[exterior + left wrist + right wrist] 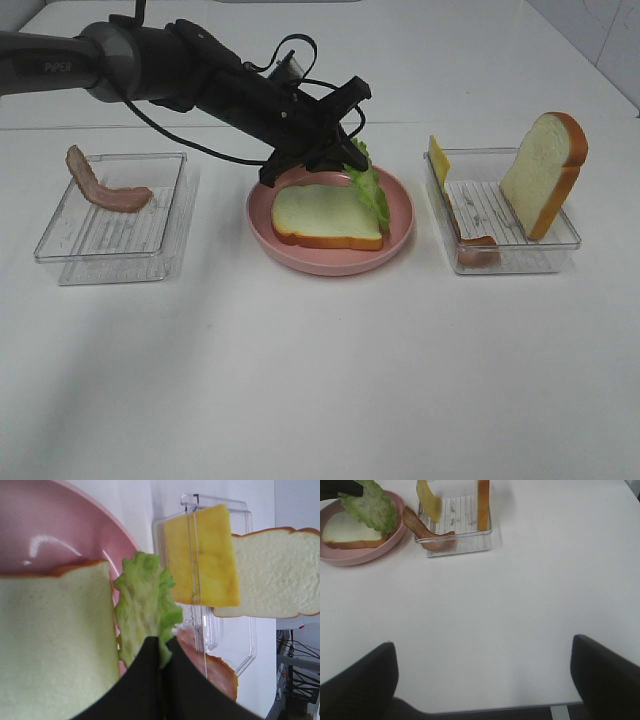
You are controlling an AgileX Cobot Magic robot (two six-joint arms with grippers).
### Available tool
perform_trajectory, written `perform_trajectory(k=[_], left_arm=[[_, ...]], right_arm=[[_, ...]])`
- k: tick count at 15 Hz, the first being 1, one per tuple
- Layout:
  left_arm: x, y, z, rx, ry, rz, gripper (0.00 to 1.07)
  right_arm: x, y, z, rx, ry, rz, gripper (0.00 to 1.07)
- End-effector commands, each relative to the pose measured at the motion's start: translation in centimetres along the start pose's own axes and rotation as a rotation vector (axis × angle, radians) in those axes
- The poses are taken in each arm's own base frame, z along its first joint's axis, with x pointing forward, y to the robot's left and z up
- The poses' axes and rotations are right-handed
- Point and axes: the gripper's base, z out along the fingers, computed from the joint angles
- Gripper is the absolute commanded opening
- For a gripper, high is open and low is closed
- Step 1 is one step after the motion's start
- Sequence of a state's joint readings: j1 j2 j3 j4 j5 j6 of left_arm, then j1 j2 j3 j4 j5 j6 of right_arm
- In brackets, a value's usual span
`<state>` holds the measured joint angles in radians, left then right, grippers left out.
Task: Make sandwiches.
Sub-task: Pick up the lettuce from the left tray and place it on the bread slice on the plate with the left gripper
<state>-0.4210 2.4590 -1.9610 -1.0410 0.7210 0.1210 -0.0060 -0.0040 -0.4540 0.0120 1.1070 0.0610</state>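
On my remote feed, the left arm (150, 65) was a row of matte black links. Thin black cables (290, 48) looped above its wrist. The left gripper (347, 150) had flat, tapered black fingers (140, 680). The right gripper (485, 680) showed two rounded black ones.

Bright even light, soft shadows

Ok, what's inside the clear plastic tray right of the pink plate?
A thin yellow cheese square, an upright white bread slice and a reddish-brown bacon strip at the front corner. The floor of the clear tray behind the bread is hidden.
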Motion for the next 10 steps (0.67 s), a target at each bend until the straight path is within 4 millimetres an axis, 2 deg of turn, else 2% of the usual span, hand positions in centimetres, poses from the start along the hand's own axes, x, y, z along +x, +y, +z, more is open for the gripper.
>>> perform_trajectory(k=[1, 6, 8, 9, 10], left_arm=[[-0.5, 0.1, -0.6, 0.003, 0.001, -0.003, 0.0], [-0.2, 1.7, -0.8, -0.169, 0.034, 0.044, 0.0], [-0.1, 1.9, -0.8, -0.2, 0.044, 0.064, 0.07], [-0.1, 2.0, -0.8, -0.216, 0.043, 0.059, 0.4], [-0.1, 2.0, -0.8, -0.217, 0.037, 0.054, 0.51]], right_arm=[[0.2, 0.0, -0.3, -0.001, -0.036, -0.001, 0.89], [0.2, 0.0, -0.3, -0.001, -0.036, -0.001, 0.89], [0.2, 0.0, -0.3, -0.001, -0.036, -0.001, 0.89], [0.2, 0.0, -0.3, -0.001, -0.036, -0.001, 0.89], [0.2, 0.0, -0.3, -0.001, -0.036, -0.001, 0.89]])
